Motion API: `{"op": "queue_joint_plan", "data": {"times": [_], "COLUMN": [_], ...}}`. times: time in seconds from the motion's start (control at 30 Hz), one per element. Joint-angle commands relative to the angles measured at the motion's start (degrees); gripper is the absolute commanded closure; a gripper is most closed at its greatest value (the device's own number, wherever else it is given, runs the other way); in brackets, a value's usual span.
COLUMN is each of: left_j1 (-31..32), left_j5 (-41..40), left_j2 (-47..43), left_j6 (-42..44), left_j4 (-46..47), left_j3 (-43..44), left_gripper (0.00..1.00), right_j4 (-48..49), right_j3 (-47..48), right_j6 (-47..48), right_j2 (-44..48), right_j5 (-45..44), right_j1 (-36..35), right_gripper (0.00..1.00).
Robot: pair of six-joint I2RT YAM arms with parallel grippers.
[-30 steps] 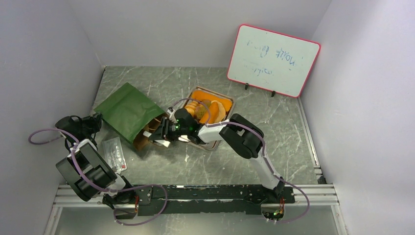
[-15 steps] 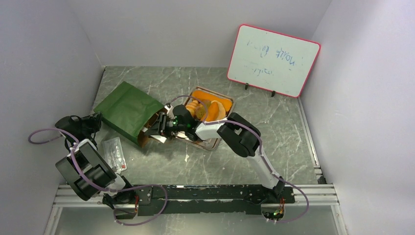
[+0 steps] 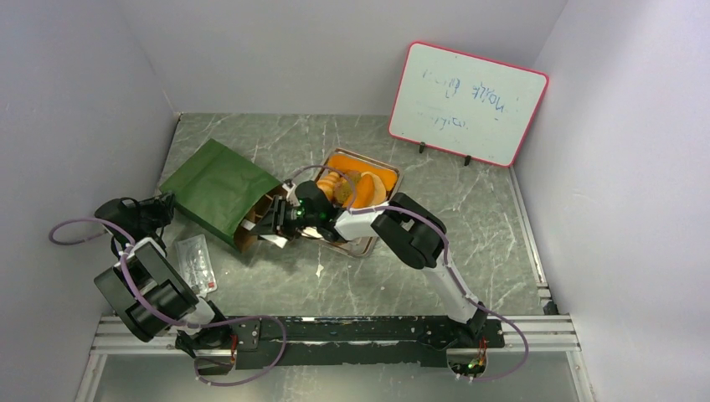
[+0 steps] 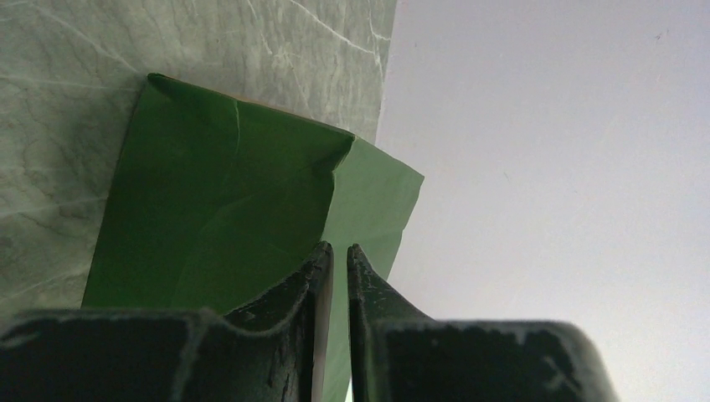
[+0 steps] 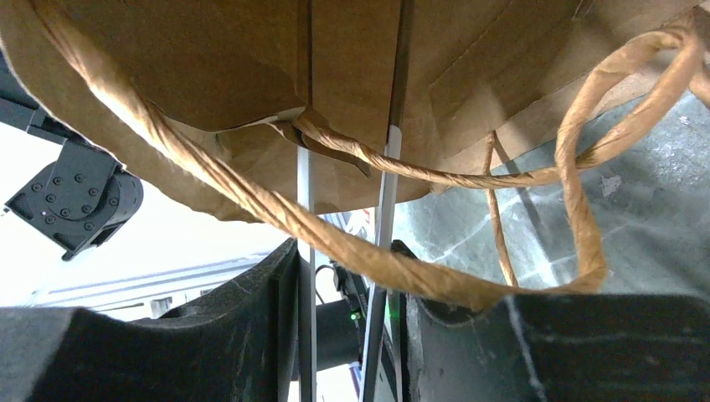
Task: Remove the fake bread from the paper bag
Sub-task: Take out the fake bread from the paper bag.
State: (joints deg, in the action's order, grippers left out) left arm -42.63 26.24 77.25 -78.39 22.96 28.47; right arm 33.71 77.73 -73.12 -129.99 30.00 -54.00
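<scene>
The dark green paper bag (image 3: 219,186) lies on its side, its brown mouth (image 3: 249,233) facing the near right. My right gripper (image 3: 272,226) is at that mouth, open. In the right wrist view the bag's brown inside (image 5: 352,59) fills the top and a twisted handle (image 5: 201,172) drapes across my open right gripper (image 5: 347,247). My left gripper (image 3: 166,205) is just off the bag's left corner, shut with a thin gap (image 4: 340,249), with the green bag (image 4: 218,209) beyond its tips. Orange fake bread (image 3: 356,186) lies in a tray. The bag's contents are hidden.
The metal tray (image 3: 393,177) stands right of the bag, under my right arm. A clear plastic packet (image 3: 197,261) lies near the left arm. A pink-framed whiteboard (image 3: 466,102) leans on the back wall. Walls close in on the left, the back and the right.
My right gripper has shifted slightly left and further into the bag's mouth, nudging the rim. The left arm has not moved.
</scene>
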Motion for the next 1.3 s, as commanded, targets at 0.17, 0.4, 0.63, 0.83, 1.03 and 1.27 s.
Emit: {"op": "queue_joint_plan", "data": {"times": [0.17,0.4,0.63,0.83,1.03,1.27], "left_j1": [0.3,0.88,1.38,2.08,2.19,2.58], "left_j5": [1.9,2.23,2.91,3.3,3.21,-0.04], "left_j2": [1.32,2.45,3.9,4.75,3.78,0.48], "left_j6": [1.83,2.28,2.45,2.61,2.34,0.36], "left_j4": [2.38,2.85,3.8,4.2,4.05,3.99], "left_j3": [1.76,2.12,2.59,2.82,2.32,0.79], "left_gripper": [0.93,0.93,0.93,0.93,0.93,0.93], "right_j4": [0.01,-0.97,-2.04,-3.83,-1.74,-1.82], "right_j3": [6.55,10.52,15.88,20.05,16.51,5.32], "right_j6": [0.73,0.26,-0.38,-0.88,-2.15,0.32], "right_j2": [-2.63,-5.77,-9.51,-12.13,-10.98,-2.6], "right_j5": [1.38,1.71,2.46,2.88,2.72,0.58], "right_j1": [0.0,-0.01,-0.05,-0.47,-0.41,-0.45], "right_gripper": [0.61,0.6,0.58,0.59,0.86,0.97]}}
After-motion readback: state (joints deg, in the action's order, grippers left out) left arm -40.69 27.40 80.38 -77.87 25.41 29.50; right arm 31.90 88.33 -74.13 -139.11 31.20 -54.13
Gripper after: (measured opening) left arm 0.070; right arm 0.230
